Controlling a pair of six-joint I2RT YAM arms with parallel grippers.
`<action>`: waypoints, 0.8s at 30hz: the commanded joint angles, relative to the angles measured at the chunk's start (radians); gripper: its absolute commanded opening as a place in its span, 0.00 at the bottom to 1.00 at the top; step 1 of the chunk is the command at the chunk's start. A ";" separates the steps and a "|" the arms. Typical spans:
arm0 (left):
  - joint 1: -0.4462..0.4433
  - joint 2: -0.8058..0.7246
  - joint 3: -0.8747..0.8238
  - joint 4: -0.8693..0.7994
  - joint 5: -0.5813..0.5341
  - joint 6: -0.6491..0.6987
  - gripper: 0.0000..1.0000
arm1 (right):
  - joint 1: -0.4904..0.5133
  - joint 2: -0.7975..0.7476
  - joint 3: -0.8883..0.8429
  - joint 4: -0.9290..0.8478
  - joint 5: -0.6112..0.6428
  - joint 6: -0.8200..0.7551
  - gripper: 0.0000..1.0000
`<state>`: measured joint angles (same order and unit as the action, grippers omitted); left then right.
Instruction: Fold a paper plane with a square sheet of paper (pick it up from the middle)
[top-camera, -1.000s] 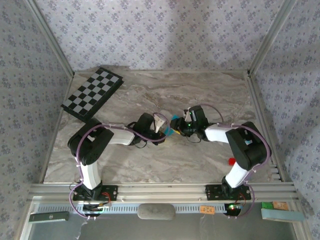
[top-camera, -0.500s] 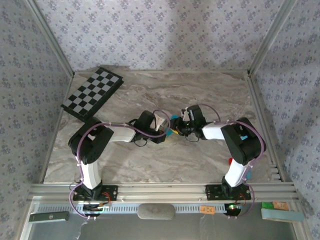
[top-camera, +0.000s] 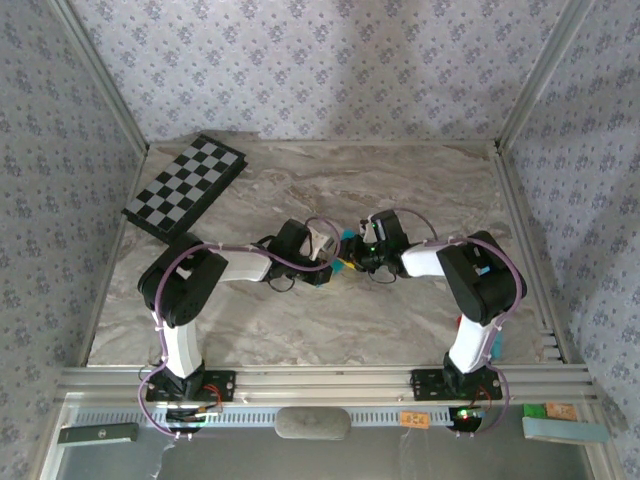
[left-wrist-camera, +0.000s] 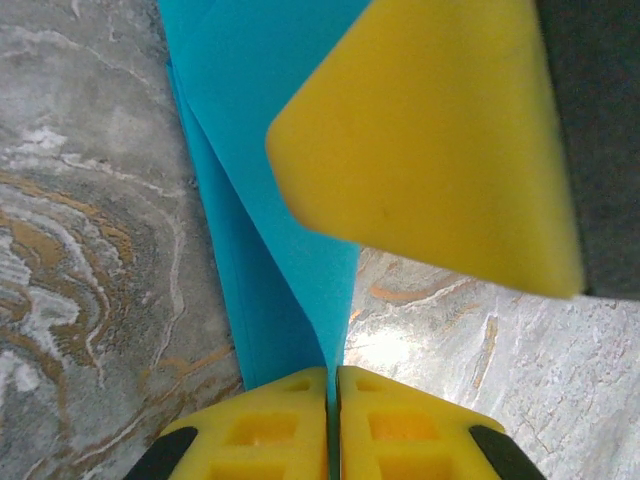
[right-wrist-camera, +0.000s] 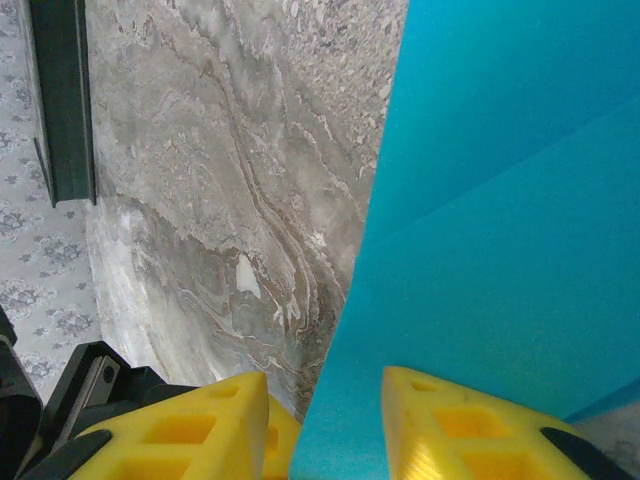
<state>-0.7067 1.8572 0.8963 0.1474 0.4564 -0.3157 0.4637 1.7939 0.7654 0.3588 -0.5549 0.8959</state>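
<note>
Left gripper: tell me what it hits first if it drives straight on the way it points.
Likely a yellow finger of the right gripper, just ahead over the paper that the left gripper is shut on. Depth is unclear.

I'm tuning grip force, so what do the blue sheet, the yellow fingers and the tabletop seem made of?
Blue sheet: thin matte paper, going by its sharp crease and flat layers. Yellow fingers: matte moulded plastic or rubber, unclear which, with recessed pockets. Tabletop: veined marble look with a faint sheen; stone or printed laminate, cannot tell.
</note>
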 joint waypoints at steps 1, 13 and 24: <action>0.000 0.069 -0.025 -0.185 -0.021 -0.013 0.11 | 0.008 0.022 0.025 -0.060 -0.010 -0.031 0.36; 0.005 0.044 -0.018 -0.220 -0.019 -0.017 0.16 | -0.001 0.056 0.041 -0.116 0.018 -0.048 0.35; 0.027 -0.146 -0.035 -0.321 -0.063 -0.030 0.26 | -0.006 0.078 0.060 -0.148 0.019 -0.049 0.34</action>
<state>-0.6945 1.7763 0.8913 -0.0185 0.4335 -0.3317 0.4587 1.8236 0.8143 0.2737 -0.5659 0.8703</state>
